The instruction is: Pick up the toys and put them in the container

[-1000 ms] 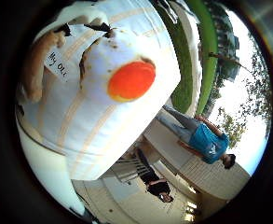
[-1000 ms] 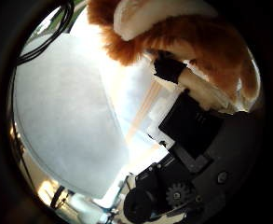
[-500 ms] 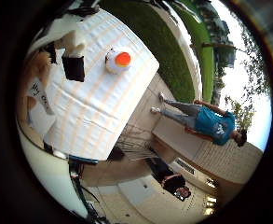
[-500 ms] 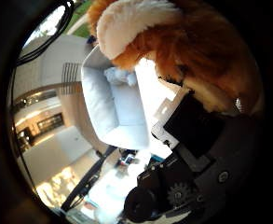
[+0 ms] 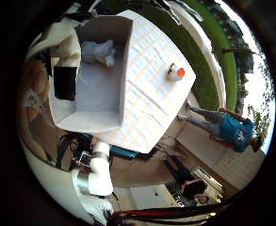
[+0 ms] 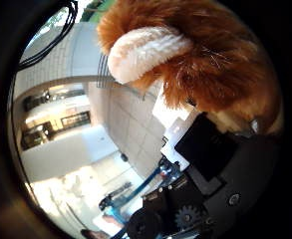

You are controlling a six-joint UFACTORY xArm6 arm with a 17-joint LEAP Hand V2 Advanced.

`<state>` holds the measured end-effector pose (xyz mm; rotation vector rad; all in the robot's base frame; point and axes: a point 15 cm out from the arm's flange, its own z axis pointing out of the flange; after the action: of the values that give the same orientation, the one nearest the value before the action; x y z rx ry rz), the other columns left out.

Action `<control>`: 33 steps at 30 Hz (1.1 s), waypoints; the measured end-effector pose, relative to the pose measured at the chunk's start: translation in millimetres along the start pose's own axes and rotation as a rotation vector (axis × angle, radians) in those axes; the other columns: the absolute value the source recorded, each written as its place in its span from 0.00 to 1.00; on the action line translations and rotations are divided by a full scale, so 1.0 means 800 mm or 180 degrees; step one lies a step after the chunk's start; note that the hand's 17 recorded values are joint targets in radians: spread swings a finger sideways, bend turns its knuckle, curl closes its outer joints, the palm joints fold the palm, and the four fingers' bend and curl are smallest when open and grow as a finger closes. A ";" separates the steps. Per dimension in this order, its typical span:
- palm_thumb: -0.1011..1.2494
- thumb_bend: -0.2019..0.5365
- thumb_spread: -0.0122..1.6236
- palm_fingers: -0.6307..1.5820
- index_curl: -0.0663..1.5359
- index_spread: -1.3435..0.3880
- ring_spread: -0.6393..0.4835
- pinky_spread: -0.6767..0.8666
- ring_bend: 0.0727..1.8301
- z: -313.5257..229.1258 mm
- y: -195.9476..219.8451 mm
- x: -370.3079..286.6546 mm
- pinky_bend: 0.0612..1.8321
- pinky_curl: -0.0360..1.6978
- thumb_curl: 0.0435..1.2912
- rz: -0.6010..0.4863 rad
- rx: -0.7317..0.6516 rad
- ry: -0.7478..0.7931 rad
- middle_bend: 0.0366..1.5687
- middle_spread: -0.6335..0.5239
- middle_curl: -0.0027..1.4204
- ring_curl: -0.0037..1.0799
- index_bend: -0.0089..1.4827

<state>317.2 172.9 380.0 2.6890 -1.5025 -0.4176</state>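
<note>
An orange-brown plush toy [image 6: 200, 60] with a white fluffy part fills much of the right thumb side palm view, pressed against the palm. My hand [image 6: 207, 157] is shut on it, with black finger parts beside the fur. In the right little finger side palm view an edge of the plush with its tag [image 5: 32, 92] shows beside a black finger [image 5: 64, 83]. Far below stands an open white container [image 5: 81, 105] with a small grey toy [image 5: 98, 51] in it. A small orange and white toy [image 5: 178, 72] lies on the striped table [image 5: 154, 105], away from the container.
The arm's white body [image 5: 95, 175] shows beside the table's edge. Paved ground [image 5: 166, 151] and grass [image 5: 202, 47] lie around the table. A tiled floor [image 6: 136, 119] lies far below in the right thumb side palm view.
The hand has risen high above the table with the plush toy still in it. The table now looks small, and the open container has come into view.
</note>
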 end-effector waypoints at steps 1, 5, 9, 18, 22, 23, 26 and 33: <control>0.73 0.21 0.79 0.66 0.28 0.13 0.46 0.54 0.75 0.016 0.000 -0.001 0.76 0.52 0.35 -0.0003 -0.0071 -0.0003 0.71 0.31 0.78 0.80 0.48; 0.71 0.23 0.79 0.65 0.31 0.18 0.50 0.56 0.71 0.042 -0.002 0.002 0.74 0.52 0.35 0.0018 -0.0211 -0.0021 0.67 0.33 0.75 0.76 0.49; 0.69 0.23 0.78 0.56 0.34 0.28 0.54 0.58 0.64 0.058 -0.002 0.007 0.70 0.51 0.34 0.0038 -0.0386 -0.0038 0.58 0.36 0.69 0.72 0.47; 0.66 0.24 0.74 0.21 0.29 0.54 0.78 0.70 0.35 0.075 0.018 0.023 0.51 0.39 0.33 0.0008 -0.0757 0.0016 0.17 0.54 0.42 0.44 0.29; 0.66 0.24 0.73 0.22 0.27 0.54 0.81 0.71 0.30 0.072 0.019 0.035 0.45 0.35 0.33 -0.0004 -0.0735 -0.0009 0.11 0.57 0.37 0.39 0.23; 0.66 0.24 0.72 0.23 0.26 0.54 0.82 0.71 0.28 0.070 0.019 0.041 0.43 0.34 0.33 0.0008 -0.0711 -0.0032 0.09 0.58 0.36 0.37 0.21; 0.66 0.24 0.71 0.25 0.25 0.54 0.83 0.72 0.25 0.059 0.022 0.060 0.39 0.32 0.33 0.0088 -0.0620 -0.0097 0.08 0.59 0.32 0.34 0.17; 0.66 0.24 0.71 0.28 0.24 0.54 0.83 0.72 0.21 0.034 0.039 0.109 0.33 0.27 0.33 0.0316 -0.0393 -0.0166 0.08 0.59 0.28 0.31 0.13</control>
<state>327.8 85.9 340.1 2.5168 -1.5601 -0.5601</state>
